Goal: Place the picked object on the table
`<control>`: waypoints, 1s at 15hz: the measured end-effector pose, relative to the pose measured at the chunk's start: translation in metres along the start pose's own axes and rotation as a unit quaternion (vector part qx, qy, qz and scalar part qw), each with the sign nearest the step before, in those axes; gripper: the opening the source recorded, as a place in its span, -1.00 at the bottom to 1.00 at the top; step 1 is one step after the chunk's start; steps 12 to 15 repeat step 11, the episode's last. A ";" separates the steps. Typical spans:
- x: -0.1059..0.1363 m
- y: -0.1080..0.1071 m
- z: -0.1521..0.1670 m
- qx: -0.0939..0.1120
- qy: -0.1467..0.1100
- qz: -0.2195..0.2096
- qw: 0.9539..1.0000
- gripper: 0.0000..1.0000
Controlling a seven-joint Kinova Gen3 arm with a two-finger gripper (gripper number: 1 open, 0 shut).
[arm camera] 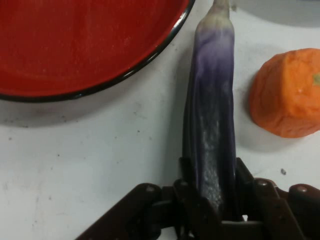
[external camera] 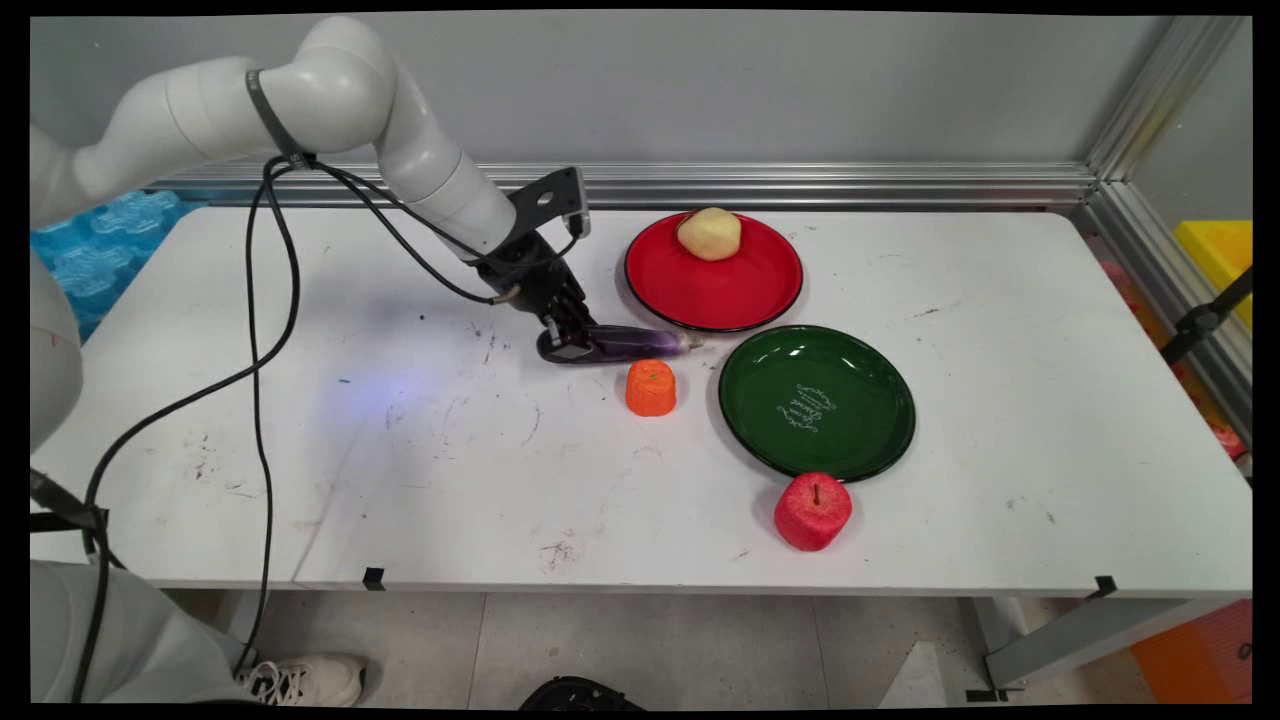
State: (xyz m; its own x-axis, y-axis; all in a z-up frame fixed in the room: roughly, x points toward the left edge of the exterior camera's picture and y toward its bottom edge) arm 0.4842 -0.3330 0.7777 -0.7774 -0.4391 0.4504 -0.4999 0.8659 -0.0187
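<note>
A long purple eggplant point(external camera: 630, 344) lies on the white table point(external camera: 400, 450), its pale tip pointing right. My gripper point(external camera: 566, 342) is shut on its left end, low at the table. In the hand view the eggplant point(arm camera: 212, 110) runs up from between the fingers point(arm camera: 186, 186), which press on both its sides. An orange fruit point(external camera: 651, 387) stands just in front of the eggplant, and shows in the hand view as the orange fruit point(arm camera: 287, 92) on the right. The red plate point(external camera: 714, 285) lies right behind it, with a yellowish potato point(external camera: 709, 233) on its far part.
A green plate point(external camera: 816, 400) with white lettering lies right of the orange fruit. A red apple point(external camera: 812, 511) stands in front of it near the table's front edge. An aluminium rail point(external camera: 800, 185) runs along the back. Black cables point(external camera: 262, 380) hang from the arm.
</note>
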 end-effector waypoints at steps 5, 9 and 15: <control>-0.001 -0.003 0.007 0.000 0.004 0.000 1.000 1.00; 0.003 -0.005 0.008 0.002 0.008 -0.003 1.000 1.00; 0.008 -0.006 0.005 0.005 0.011 -0.007 1.000 1.00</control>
